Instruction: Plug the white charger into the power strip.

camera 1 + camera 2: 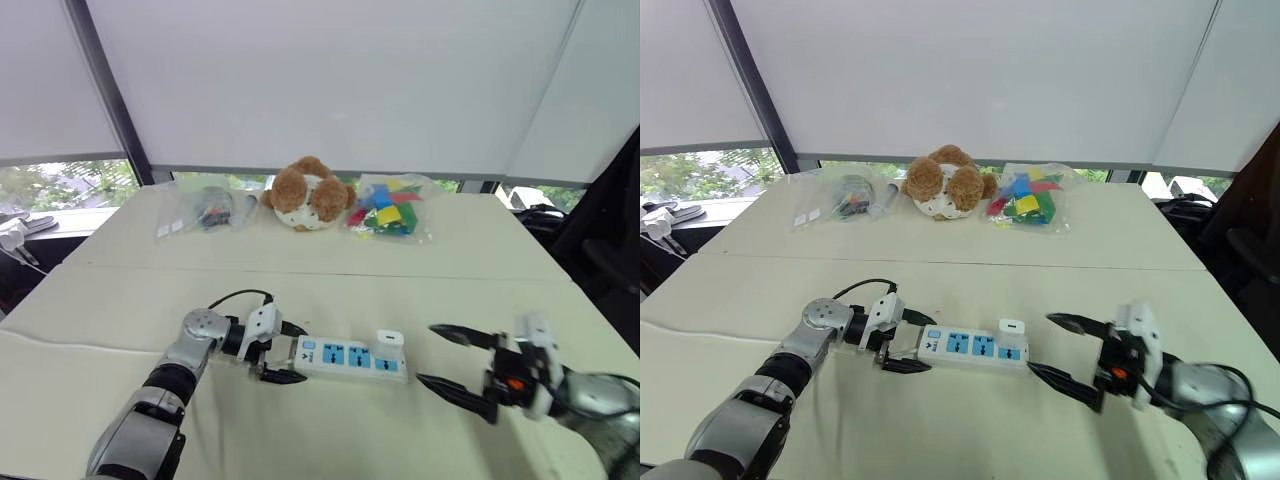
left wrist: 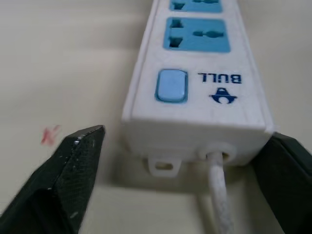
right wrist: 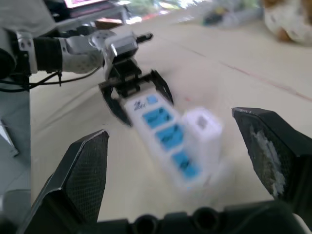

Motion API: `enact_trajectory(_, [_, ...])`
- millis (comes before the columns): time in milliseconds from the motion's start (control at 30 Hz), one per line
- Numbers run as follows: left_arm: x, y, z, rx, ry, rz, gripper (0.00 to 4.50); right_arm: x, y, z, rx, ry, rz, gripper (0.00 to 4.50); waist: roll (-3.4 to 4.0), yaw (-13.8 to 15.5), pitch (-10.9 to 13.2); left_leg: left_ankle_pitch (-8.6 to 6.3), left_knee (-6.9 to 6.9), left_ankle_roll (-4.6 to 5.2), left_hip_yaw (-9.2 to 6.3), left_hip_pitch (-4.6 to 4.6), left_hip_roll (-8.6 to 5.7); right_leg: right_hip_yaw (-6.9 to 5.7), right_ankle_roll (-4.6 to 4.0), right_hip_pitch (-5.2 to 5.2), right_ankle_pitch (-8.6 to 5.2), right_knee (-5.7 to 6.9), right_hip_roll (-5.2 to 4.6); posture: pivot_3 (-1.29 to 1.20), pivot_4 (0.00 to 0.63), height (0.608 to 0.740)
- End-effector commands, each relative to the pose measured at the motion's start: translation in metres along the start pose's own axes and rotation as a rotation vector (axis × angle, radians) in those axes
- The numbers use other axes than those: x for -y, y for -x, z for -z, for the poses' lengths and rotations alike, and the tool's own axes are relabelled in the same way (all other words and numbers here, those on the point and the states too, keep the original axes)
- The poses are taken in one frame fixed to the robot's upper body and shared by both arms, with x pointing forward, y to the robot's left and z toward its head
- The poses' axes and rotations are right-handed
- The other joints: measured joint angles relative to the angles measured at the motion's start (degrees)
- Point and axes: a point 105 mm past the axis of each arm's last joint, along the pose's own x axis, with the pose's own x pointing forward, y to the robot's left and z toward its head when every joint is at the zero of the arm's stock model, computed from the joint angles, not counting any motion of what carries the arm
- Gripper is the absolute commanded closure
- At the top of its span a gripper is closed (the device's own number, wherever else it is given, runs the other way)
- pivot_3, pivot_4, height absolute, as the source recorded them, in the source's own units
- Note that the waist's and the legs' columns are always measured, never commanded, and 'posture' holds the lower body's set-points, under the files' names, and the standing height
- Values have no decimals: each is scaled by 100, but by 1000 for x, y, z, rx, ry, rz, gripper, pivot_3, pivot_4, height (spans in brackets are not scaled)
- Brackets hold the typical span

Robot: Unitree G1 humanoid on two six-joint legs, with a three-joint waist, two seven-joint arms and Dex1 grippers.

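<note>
1. Straddles the cord end of the power strip [image 1: 345, 357] with the left hand [image 1: 297, 353], fingers parted either side.
2. Holds the right hand [image 1: 426, 353] wide open and empty, just off the strip's other end.
3. Shows the white charger [image 1: 389, 341] upright on that end, strip flat on the table [image 1: 330, 290].

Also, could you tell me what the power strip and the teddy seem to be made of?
Power strip: looks like hard white plastic, smooth and slightly glossy, with moulded edges and a tab. Teddy: probably plush fabric, judging by its fuzzy brown-and-white surface.
</note>
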Motion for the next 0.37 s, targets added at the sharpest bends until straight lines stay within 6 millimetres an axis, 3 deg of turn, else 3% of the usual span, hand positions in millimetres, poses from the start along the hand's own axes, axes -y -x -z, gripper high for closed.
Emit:
enact_trajectory(33, [-6,10,-13,65,2,-88,24,-4,19,-8,-31,-24,42,93,-8,4,28,0,-3,0,0,-2,2,3,0,-4,0,0,3,0,150,739])
enact_trajectory(133, [-2,21,-17,50,27,-104,24,-8,34,2,-82,-105,60,93,-17,1,44,0,-8,0,1,-20,12,9,13,-26,7,1,13,0,150,739])
enact_trajectory(233, [9,50,-18,19,97,-147,24,-13,51,19,-129,-217,93,93,-18,-20,48,0,-8,0,0,-65,36,25,19,-78,11,7,47,0,150,739])
enact_trajectory(367, [15,76,-25,41,185,-267,24,-6,57,31,-111,-261,176,93,-4,-27,65,0,-12,0,-10,-73,53,24,23,-103,13,30,66,0,150,739])
